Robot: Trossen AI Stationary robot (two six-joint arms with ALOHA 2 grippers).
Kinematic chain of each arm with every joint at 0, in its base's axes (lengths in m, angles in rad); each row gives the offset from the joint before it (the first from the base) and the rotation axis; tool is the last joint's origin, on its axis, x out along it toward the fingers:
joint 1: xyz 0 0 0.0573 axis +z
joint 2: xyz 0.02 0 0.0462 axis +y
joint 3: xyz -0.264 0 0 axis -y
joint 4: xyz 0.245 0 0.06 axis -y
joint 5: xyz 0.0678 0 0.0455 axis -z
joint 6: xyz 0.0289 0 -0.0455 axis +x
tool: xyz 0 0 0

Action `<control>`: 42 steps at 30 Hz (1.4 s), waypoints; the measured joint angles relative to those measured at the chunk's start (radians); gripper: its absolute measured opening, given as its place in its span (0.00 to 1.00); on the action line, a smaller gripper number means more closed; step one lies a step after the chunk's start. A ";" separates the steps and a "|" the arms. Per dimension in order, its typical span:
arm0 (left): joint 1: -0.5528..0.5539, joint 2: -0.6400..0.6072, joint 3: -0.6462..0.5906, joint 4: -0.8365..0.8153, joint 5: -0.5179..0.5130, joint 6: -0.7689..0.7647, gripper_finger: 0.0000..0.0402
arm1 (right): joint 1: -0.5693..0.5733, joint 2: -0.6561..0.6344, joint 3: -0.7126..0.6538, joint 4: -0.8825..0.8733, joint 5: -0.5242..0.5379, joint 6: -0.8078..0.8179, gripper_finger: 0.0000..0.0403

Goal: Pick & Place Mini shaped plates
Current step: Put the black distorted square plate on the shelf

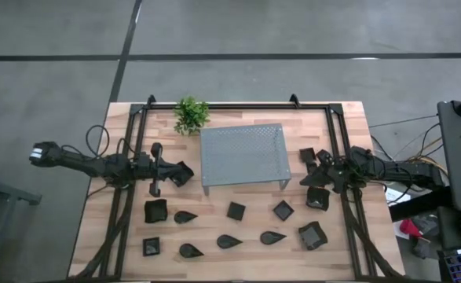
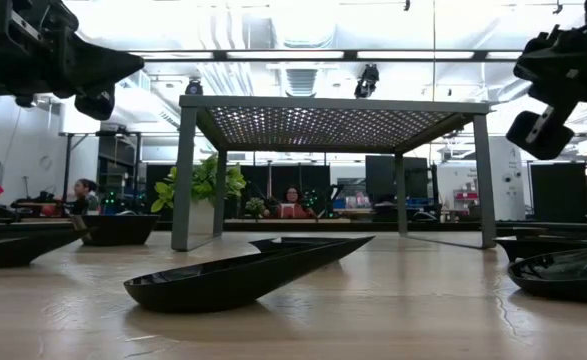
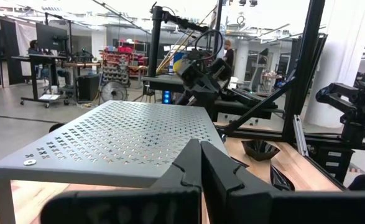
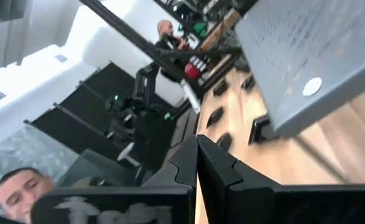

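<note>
High view: both arms are raised beside the stand (image 1: pixel 242 153).
Left gripper (image 1: pixel 184 174) and right gripper (image 1: pixel 309 178) fingers pressed together, empty; mini shaped plates (image 1: pixel 235 211) lie apart on the table (image 1: pixel 356 118).

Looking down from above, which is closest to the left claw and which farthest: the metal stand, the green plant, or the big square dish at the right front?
Measured from the left gripper, shut at the stand's left side:
1. Metal stand, just to its right at the table's middle.
2. Green plant, at the back edge, left of the stand.
3. Big square dish, far across at the right front.
</note>
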 joint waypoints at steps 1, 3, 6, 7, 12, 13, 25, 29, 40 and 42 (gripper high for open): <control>0.000 0.000 0.000 -0.001 0.000 0.000 0.00 | 0.014 0.000 0.005 -0.018 0.007 0.001 0.02; 0.000 0.000 0.000 -0.001 0.000 0.000 0.00 | 0.052 0.006 0.015 -0.044 0.044 0.003 0.02; 0.000 0.000 0.000 -0.002 0.000 0.000 0.00 | 0.119 0.024 0.033 -0.078 0.131 0.013 0.02; 0.000 0.000 0.000 -0.002 0.000 0.000 0.00 | 0.144 0.036 0.043 -0.091 0.155 0.018 0.02; 0.000 0.000 0.000 -0.004 0.000 0.000 0.00 | 0.286 0.123 0.123 -0.243 0.289 0.075 0.02; 0.000 0.000 0.000 -0.005 0.000 0.000 0.00 | 0.315 0.147 0.147 -0.293 0.316 0.101 0.02; 0.000 0.000 0.000 -0.014 0.000 0.000 0.00 | 0.520 0.523 0.425 -0.695 0.412 0.418 0.02; 0.000 0.000 0.000 -0.014 0.000 0.000 0.00 | 0.551 0.665 0.540 -0.714 0.377 0.382 0.02; 0.000 0.000 0.000 -0.014 0.000 0.000 0.00 | 0.602 1.065 0.835 -1.045 0.318 0.284 0.02; 0.000 0.000 0.000 -0.014 0.000 0.000 0.00 | 0.607 1.127 0.848 -1.048 0.302 0.286 0.02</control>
